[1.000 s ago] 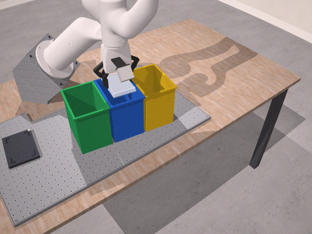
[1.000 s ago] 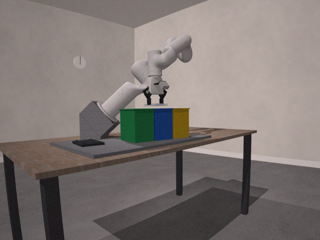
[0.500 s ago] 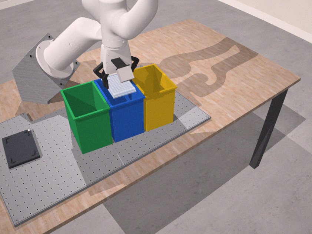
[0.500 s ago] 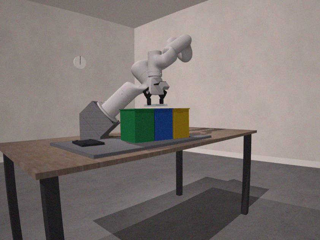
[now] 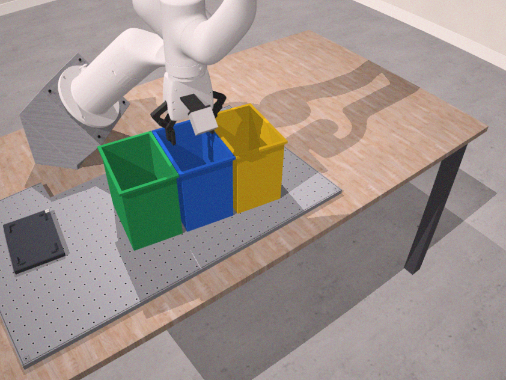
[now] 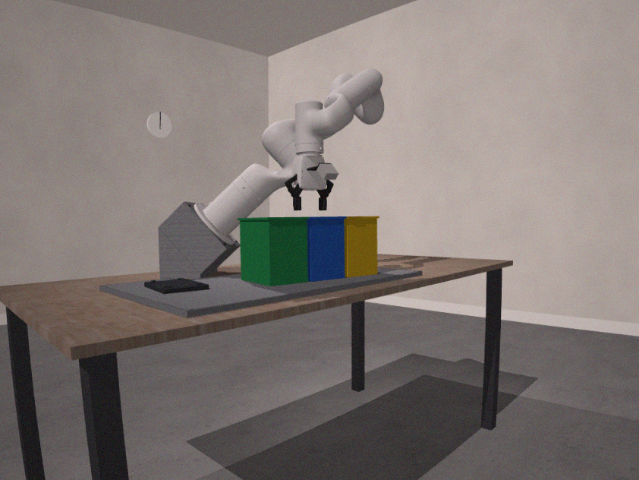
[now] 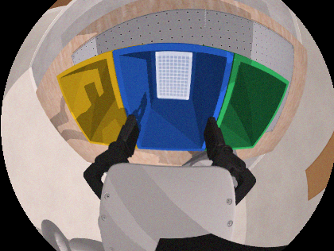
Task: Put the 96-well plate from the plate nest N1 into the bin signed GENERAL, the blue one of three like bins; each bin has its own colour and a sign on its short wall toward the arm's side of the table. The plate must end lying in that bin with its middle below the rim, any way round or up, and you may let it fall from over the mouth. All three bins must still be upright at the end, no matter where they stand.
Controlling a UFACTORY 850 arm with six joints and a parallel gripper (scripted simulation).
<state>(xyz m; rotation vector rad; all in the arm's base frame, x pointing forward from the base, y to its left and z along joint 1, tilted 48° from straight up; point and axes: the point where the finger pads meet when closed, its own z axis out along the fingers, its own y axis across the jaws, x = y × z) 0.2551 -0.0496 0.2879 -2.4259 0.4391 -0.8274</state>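
The gripper (image 5: 191,136) is held wide open and empty over the blue bin (image 5: 206,192). The 96-well plate (image 7: 173,75) is seen in the wrist view down inside that bin, toward 12 o'clock. A green bin (image 5: 143,200) and a yellow bin (image 5: 257,175) are set touching it at either side on a grey perforated board (image 5: 82,294). The board is laid on a wooden table (image 5: 368,122) in a plain room with pale walls (image 6: 464,155) and a grey floor (image 6: 258,413). The dark plate nest (image 5: 33,241) is placed at 9 o'clock of the bins.
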